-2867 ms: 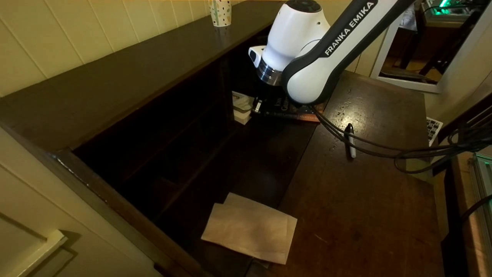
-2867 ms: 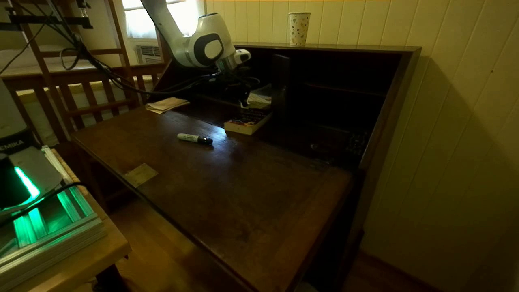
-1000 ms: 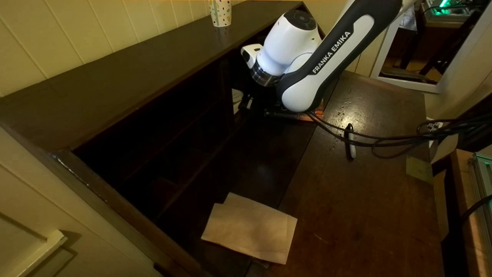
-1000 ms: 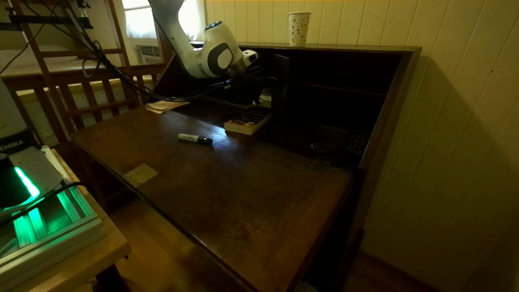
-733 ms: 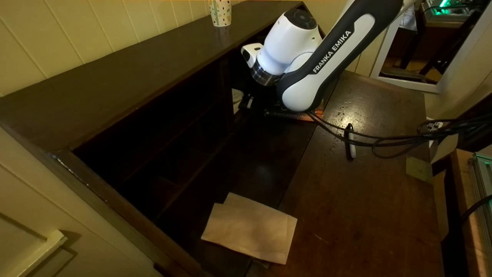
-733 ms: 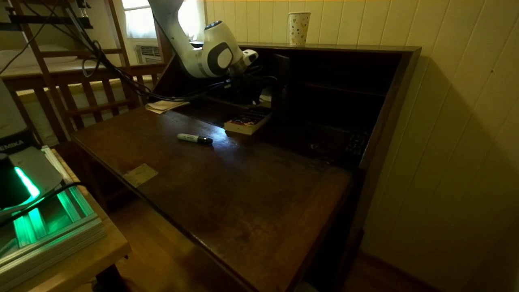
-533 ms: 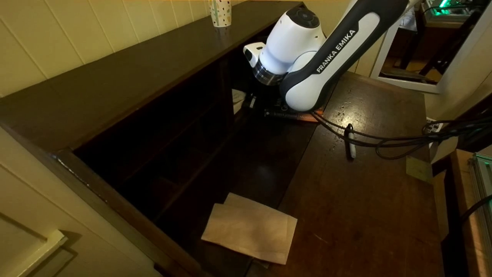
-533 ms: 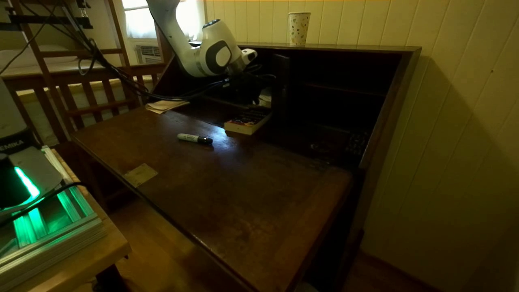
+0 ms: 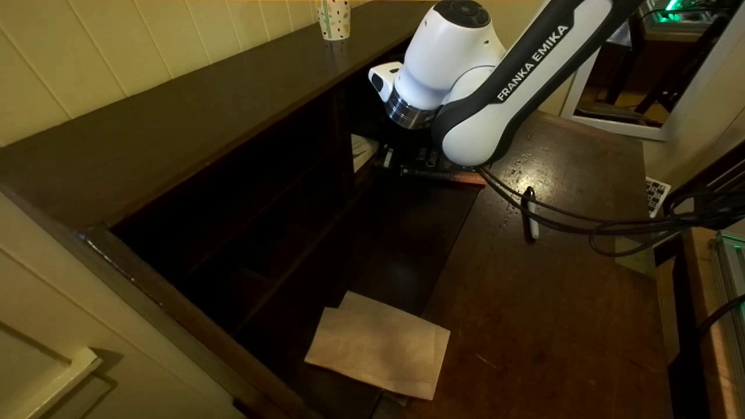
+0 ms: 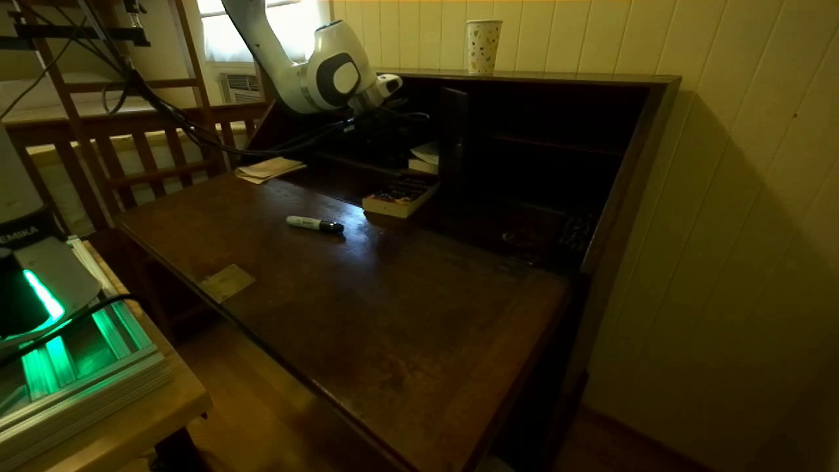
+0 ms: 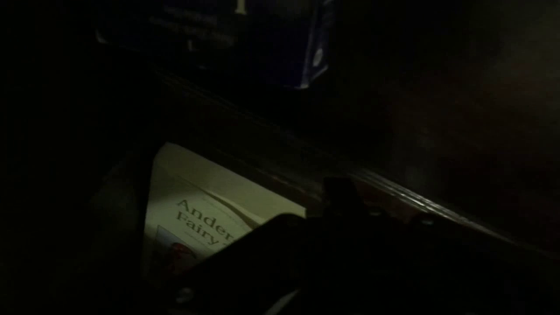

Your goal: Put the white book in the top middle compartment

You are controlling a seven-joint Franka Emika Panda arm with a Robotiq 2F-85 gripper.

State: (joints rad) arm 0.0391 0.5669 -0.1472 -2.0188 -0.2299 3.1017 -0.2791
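"White book (image 9: 362, 152) — where do you see it?"

"In an exterior view it is a pale patch toward the far end of the shelf unit (image 9: 204, 110), partly hidden, with the gripper (image 9: 386, 157) just beside it."

"Holding it?"

"I cannot tell; the jaws are black against black. Below the arm (image 9: 451, 64) shows a dark-covered book (image 9: 443, 175). A marker (image 9: 533, 226) lies on the desk (image 9: 553, 308), and pale sheets (image 9: 378, 346) lie well apart from both books."

"Go on."

"In an exterior view the white book sits just beside an upright panel (image 10: 452, 144), and the dark-covered book lies flat near it. A speckled cup (image 10: 484, 47) stands on top of the shelf unit. The pigeonholes (image 10: 557, 145) are too dark for me to pick out the top middle one."

"And the wrist view?"

"White book again, its cover lettered 'Ander' and 'Fairy', with a bit of red below — the gripper's black outline hides part of it. Whether they touch, I cannot tell; the jaws stand together. At the top shows a corner of the dark-covered book."
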